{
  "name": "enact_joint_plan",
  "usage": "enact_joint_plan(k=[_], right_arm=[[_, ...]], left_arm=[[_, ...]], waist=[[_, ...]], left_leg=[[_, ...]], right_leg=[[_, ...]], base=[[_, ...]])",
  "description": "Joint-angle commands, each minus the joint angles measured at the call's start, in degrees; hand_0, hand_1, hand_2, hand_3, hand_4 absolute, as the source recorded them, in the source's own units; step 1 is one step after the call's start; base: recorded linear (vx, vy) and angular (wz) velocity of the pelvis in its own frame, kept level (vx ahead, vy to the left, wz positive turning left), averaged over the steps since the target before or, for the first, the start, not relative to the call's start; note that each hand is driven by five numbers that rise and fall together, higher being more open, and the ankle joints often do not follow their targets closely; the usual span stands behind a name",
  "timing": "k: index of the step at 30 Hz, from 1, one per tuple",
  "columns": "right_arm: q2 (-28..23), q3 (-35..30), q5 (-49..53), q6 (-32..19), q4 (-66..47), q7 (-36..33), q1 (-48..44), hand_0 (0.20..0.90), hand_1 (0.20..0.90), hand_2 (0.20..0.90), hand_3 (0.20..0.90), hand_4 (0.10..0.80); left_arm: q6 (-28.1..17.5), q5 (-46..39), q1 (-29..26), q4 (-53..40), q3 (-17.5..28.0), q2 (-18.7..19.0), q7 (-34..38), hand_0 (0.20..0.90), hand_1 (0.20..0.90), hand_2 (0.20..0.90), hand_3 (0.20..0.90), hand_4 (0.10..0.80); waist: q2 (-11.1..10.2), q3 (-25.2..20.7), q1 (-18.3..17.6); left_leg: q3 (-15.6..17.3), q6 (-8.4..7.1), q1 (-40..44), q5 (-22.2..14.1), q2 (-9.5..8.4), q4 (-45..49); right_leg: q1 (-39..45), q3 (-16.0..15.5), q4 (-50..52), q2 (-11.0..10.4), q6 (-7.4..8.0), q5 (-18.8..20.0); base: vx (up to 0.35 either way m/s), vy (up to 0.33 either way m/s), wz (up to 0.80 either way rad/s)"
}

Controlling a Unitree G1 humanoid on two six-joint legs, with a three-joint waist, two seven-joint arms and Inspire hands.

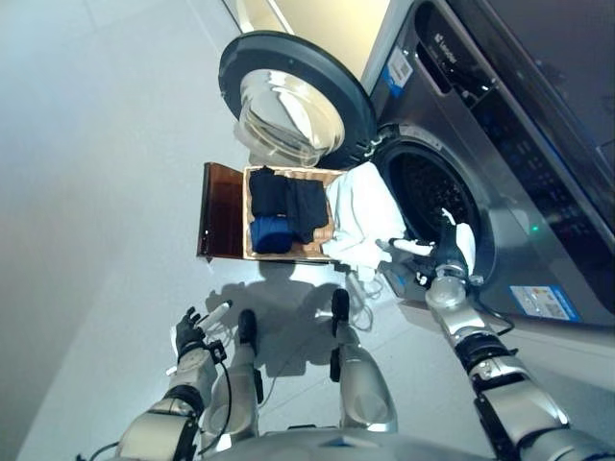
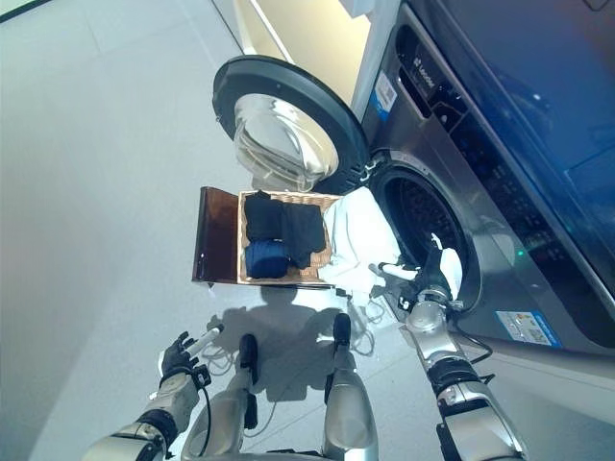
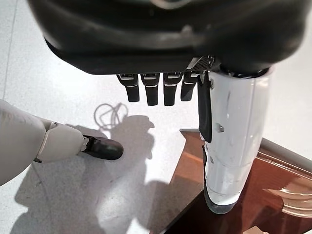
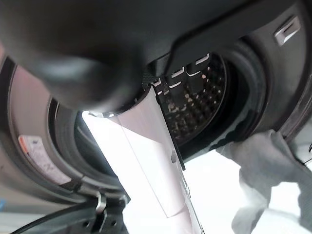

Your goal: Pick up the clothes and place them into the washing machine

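The washing machine's round door [image 1: 288, 106] stands swung open, and the dark drum [image 1: 432, 197] is exposed. A white garment [image 1: 365, 216] lies draped over the basket's right end, beside the drum mouth. Dark clothes [image 1: 288, 202] and a blue cloth [image 1: 271, 233] lie in the basket. My right hand [image 1: 440, 257] is at the drum mouth just right of the white garment, open and holding nothing; its wrist view shows the fingers [image 4: 187, 83] pointing into the drum and the garment [image 4: 263, 165] beside it. My left hand [image 1: 192, 334] hangs open and idle over the floor.
The basket's brown wooden lid [image 1: 221, 211] lies folded open to the left. The open door overhangs the basket's far side. Pale floor [image 1: 106, 192] spreads to the left, and the machine's grey front [image 1: 538, 240] fills the right.
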Motion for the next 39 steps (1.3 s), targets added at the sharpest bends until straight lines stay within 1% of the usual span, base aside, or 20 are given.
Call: enact_joint_plan(k=[1, 8, 16, 23, 25, 27, 34, 35, 36, 39], right_arm=[[-4.1, -0.2, 0.5, -4.1, -0.1, -1.6, -4.8, 0.9, 0.9, 0.9, 0.9, 0.8], [-6.9, 1.5, 2.8, -4.3, 4.5, 0.2, -9.1, 0.9, 0.9, 0.9, 0.9, 0.8], [-8.2, 3.2, 5.8, -5.0, 8.9, 2.0, -14.1, 0.9, 0.9, 0.9, 0.9, 0.8], [-9.6, 4.5, 7.8, -5.5, 11.1, 3.1, -18.1, 0.9, 0.9, 0.9, 0.9, 0.8], [-10.9, 4.9, 9.4, -6.0, 10.9, 3.7, -19.9, 0.9, 0.9, 0.9, 0.9, 0.8], [-11.4, 5.1, 9.9, -6.0, 11.0, 4.1, -20.7, 0.9, 0.9, 0.9, 0.9, 0.8], [-14.4, 6.5, 11.9, -6.5, 12.6, 5.4, -24.5, 0.9, 0.9, 0.9, 0.9, 0.8], [-15.4, 7.5, 11.6, -6.4, 14.3, 5.9, -26.2, 0.9, 0.9, 0.9, 0.9, 0.8], [-15.4, 7.5, 11.6, -6.4, 14.3, 5.9, -26.2, 0.9, 0.9, 0.9, 0.9, 0.8], [-16.5, 8.9, 11.2, -6.3, 17.1, 6.8, -28.8, 0.9, 0.9, 0.9, 0.9, 0.8]], left_arm=[[-1.2, 0.9, 0.8, 2.7, -0.9, 2.9, 0.7, 0.9, 0.9, 0.9, 0.9, 0.8], [-1.1, 0.7, 1.4, 2.9, -1.8, 2.8, -0.4, 0.9, 0.9, 0.9, 0.9, 0.8], [-1.3, 0.1, 1.5, 3.3, -3.3, 2.3, -1.2, 0.9, 0.9, 0.9, 0.9, 0.8], [-1.7, -0.6, 1.5, 2.9, -4.0, 1.9, -1.5, 0.9, 0.9, 0.9, 0.9, 0.8], [-2.0, -1.2, 1.8, 1.8, -4.3, 2.0, -1.8, 0.9, 0.9, 0.9, 0.9, 0.8], [-2.0, -1.4, 1.7, 1.8, -4.3, 2.0, -2.1, 0.9, 0.9, 0.9, 0.9, 0.8], [-2.9, -3.1, 2.4, -0.3, -5.2, 1.6, -2.6, 0.9, 0.9, 0.9, 0.9, 0.8], [-3.1, -3.6, 2.5, -0.6, -5.4, 1.3, -3.1, 0.9, 0.9, 0.9, 0.9, 0.8], [-3.1, -3.6, 2.5, -0.6, -5.4, 1.3, -3.1, 0.9, 0.9, 0.9, 0.9, 0.8], [-3.6, -4.4, 2.3, -1.5, -6.6, 0.6, -3.5, 0.9, 0.9, 0.9, 0.9, 0.8]], waist=[[0.5, -2.2, 0.9], [2.3, -1.8, 1.3], [4.3, -1.1, 1.6], [5.8, -0.1, 2.0], [6.5, 0.7, 2.2], [6.7, 0.9, 2.2], [8.1, 2.8, 2.6], [8.6, 3.6, 2.8], [8.6, 3.5, 2.8], [9.6, 4.5, 3.0]], left_leg=[[-2.5, -2.85, 0.4, -3.2, 2.27, -0.4], [-3.0, -3.44, -0.6, -2.5, 2.33, -0.4], [-3.4, -3.66, -2.1, -1.9, 1.86, -0.4], [-3.8, -3.95, -3.6, -1.3, 1.66, -0.4], [-3.9, -4.15, -4.7, -0.9, 1.47, -0.4], [-3.9, -4.19, -5.2, -0.8, 1.43, -0.4], [-3.7, -4.26, -7.8, -0.2, 0.73, -0.4], [-3.8, -4.21, -8.7, 0.0, 0.37, -0.4], [-3.8, -4.21, -8.8, 0.0, 0.37, -0.4], [-4.0, -4.08, -9.9, 0.3, -0.17, -0.4]], right_leg=[[-1.0, -0.3, 7.1, -5.5, 4.63, -5.8], [-1.4, -0.8, 7.0, -5.5, 4.29, -5.9], [-2.2, -1.2, 7.2, -5.9, 4.13, -6.0], [-3.2, -1.4, 7.2, -5.9, 3.92, -6.0], [-4.4, -1.4, 7.3, -5.9, 3.85, -5.8], [-4.9, -1.3, 7.4, -5.9, 3.85, -5.7], [-7.8, -0.8, 7.5, -6.2, 3.9, -4.8], [-9.0, -0.5, 7.6, -6.4, 4.0, -4.3], [-9.0, -0.5, 7.7, -6.4, 4.0, -4.3], [-10.2, -0.3, 8.1, -6.9, 4.07, -4.1]], base=[[0.011, -0.054, -0.14], [0.009, -0.042, -0.01], [0.01, -0.03, 0.02], [0.007, -0.037, 0.03], [-0.018, -0.035, 0.01], [-0.014, -0.026, 0.05], [-0.007, -0.009, 0.02], [0.0, 0.0, 0.0], [0.0, 0.0, 0.0], [0.001, 0.006, -0.01]])
